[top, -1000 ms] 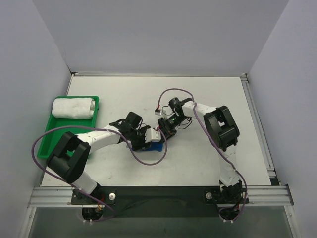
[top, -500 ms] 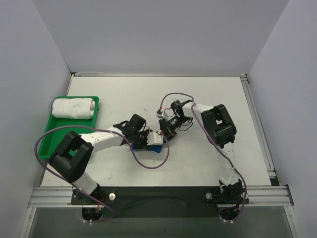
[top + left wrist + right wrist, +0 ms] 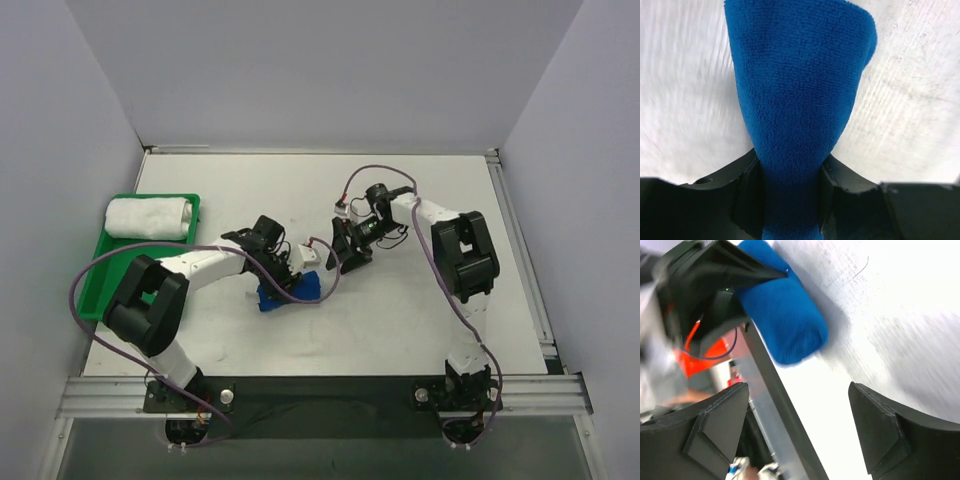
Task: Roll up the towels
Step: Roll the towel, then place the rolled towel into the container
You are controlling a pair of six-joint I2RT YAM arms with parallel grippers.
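A rolled blue towel lies on the white table near the centre. My left gripper is shut on it. In the left wrist view the blue towel runs up from between the two black fingers, pinched at its near end. My right gripper stands open just right of it, holding nothing. In the right wrist view the blue towel's rounded end lies ahead of the wide-apart right gripper. A rolled white towel rests in the green tray at the left.
Purple cables loop off both arms near the towel. The table's metal front rail runs along the near edge. Grey walls enclose the table on three sides.
My right gripper has opened, let go of the blue towel and drawn back to the upper right. The left gripper has closed on the towel and turned it toward the lower left.
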